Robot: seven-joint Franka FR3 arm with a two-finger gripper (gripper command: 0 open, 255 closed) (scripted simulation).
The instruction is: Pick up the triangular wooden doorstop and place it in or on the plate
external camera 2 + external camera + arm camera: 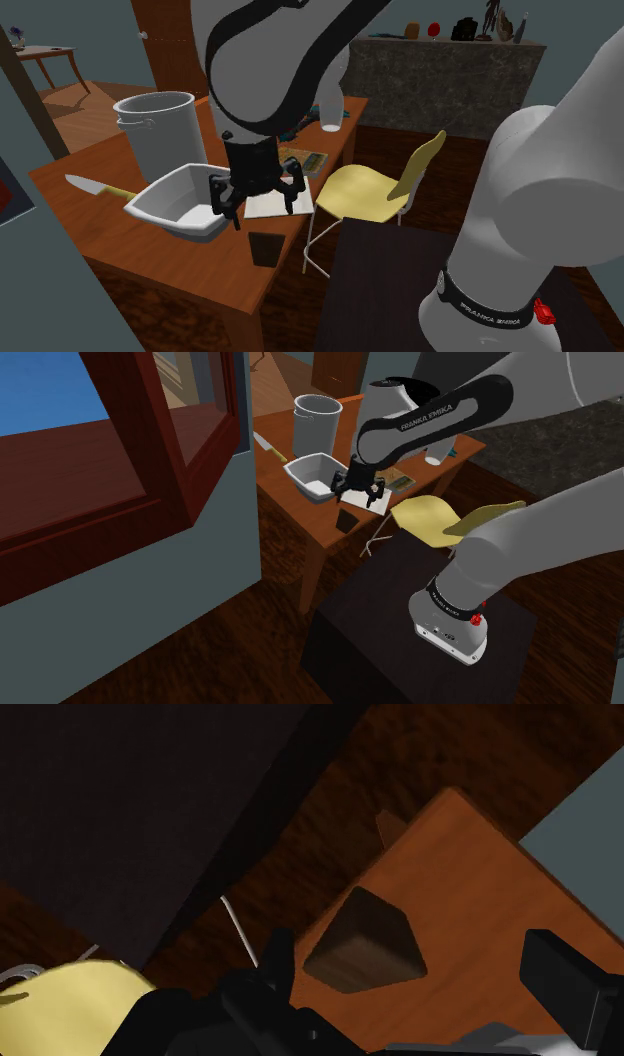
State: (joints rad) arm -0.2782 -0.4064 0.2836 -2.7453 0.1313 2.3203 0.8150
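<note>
Two vessels: white dish (170,220), grey pot (160,135)

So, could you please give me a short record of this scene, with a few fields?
target: dark brown wooden wedge doorstop, lying near the edge of the wooden table, ungrasped
goal: white square dish, empty
pincer: black two-finger pincer, open, raised above the table beside the dish
nearby: grey pot, yellow-handled knife, yellow chair
status: pick-up not yet done
</note>
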